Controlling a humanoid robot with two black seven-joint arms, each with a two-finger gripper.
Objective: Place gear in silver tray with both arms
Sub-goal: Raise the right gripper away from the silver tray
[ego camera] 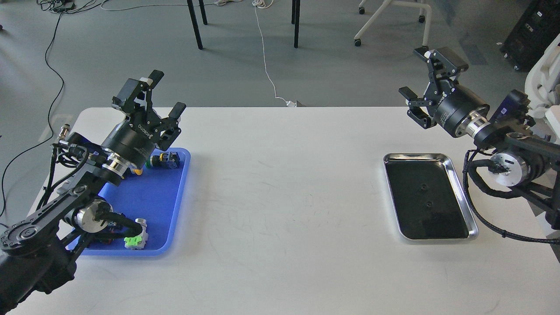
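**Both claws open and empty, silver tray bare below the right one**

The left gripper hangs above the far end of the blue tray, its two fingers spread wide with nothing between them. Just below and beside its wrist, on the blue tray, sits a small black part with a green and yellow end. Nearer the viewer, under the left arm's elbow joint, lies a small part with a bright green clip and a silver cap; other small pieces there are mostly hidden by the arm, and I cannot tell which of these is the gear.

The right gripper is held up over the far right edge of the white table, fingers also parted wide and holding nothing. The silver tray lies on the table below and toward the viewer from this claw, a little to its inner side, apart from it. Its dark mirror-like bottom carries only reflections.

The two claws are well apart, with the bare middle of the table between them.
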